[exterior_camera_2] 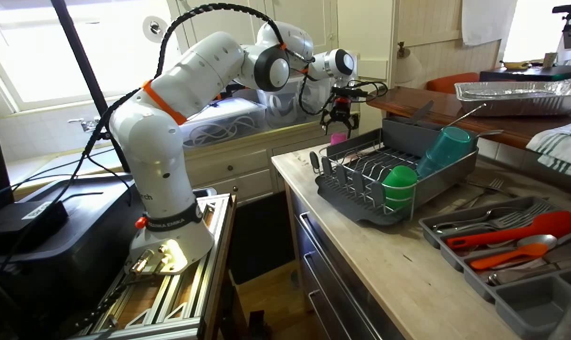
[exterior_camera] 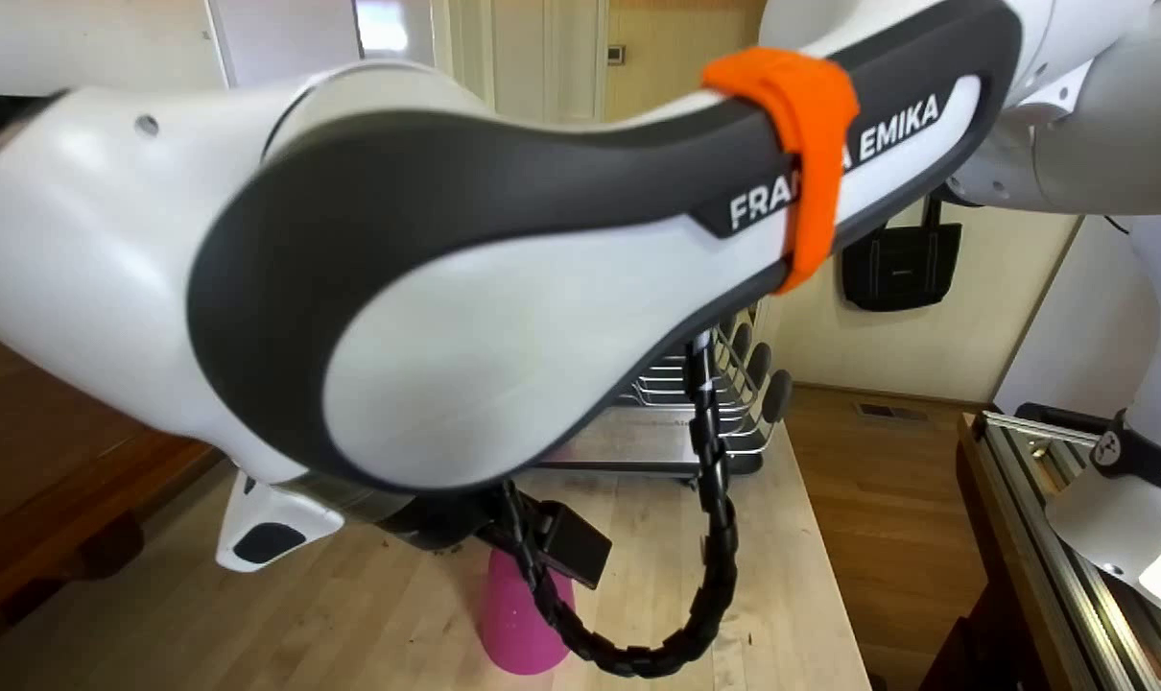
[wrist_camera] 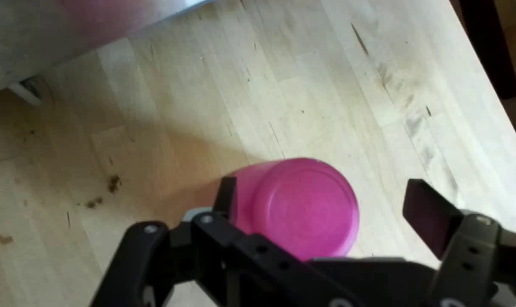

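Observation:
A pink cup (exterior_camera: 523,629) stands upside down on the light wooden counter (wrist_camera: 283,106), partly behind the arm's cable in that exterior view. It also shows, small, in an exterior view (exterior_camera_2: 338,138) behind the dish rack, and in the wrist view (wrist_camera: 309,209) with its round base facing up. My gripper (wrist_camera: 322,198) is open and points down over the cup. In the wrist view the cup appears between the fingers, closer to the left finger, with a gap to the right one. I cannot tell whether the left finger touches it. The gripper (exterior_camera_2: 337,127) looks empty.
A grey dish rack (exterior_camera_2: 361,222) stands beside the pink cup, holding a green cup (exterior_camera_2: 399,186) and a teal cup (exterior_camera_2: 448,146). A grey cutlery tray (exterior_camera_2: 526,295) and a foil pan (exterior_camera_2: 521,99) lie farther off. The rack's side (wrist_camera: 70,38) fills the wrist view's upper left.

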You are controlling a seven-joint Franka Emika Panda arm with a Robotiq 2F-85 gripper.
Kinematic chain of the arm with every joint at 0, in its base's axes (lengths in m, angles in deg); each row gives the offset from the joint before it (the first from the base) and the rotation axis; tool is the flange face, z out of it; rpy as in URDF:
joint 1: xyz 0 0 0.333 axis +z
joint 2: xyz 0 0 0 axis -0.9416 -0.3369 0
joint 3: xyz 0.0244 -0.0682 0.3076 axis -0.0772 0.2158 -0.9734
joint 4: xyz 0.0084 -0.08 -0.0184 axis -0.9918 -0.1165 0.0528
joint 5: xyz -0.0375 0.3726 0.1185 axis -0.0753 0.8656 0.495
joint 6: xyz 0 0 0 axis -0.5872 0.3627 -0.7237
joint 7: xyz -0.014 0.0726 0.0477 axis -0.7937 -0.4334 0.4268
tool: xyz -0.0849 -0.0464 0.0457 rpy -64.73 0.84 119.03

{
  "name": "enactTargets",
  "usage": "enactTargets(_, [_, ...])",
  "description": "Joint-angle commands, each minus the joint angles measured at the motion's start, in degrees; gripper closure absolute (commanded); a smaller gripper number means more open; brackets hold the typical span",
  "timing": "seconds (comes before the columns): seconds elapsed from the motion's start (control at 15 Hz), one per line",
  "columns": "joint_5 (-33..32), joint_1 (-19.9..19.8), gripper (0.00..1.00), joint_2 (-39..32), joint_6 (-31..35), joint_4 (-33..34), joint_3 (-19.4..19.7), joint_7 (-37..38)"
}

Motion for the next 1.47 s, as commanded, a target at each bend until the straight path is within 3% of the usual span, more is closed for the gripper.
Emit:
enactTargets(0.0, [1.0, -0.1, 0.0, 0.0, 0.4, 1.1, -0.4, 0.3])
enactTargets(0.27, [2.4, -0.2, 0.0, 0.1, 0.6, 2.8, -1.1, 0.7])
enactTargets(0.53, [1.5, 4.4, 0.0, -3.3, -4.2, 8.0, 2.0, 13.9])
enactTargets(0.8, [0.2, 8.0, 0.0, -4.6, -6.8, 9.7, 4.0, 21.1])
enactTargets(1.07, [-3.2, 10.8, 0.0, -6.4, -9.6, 10.9, 7.0, 22.3])
enactTargets(1.4, [-6.9, 12.1, 0.0, -7.9, -9.0, 13.1, 9.0, 18.2])
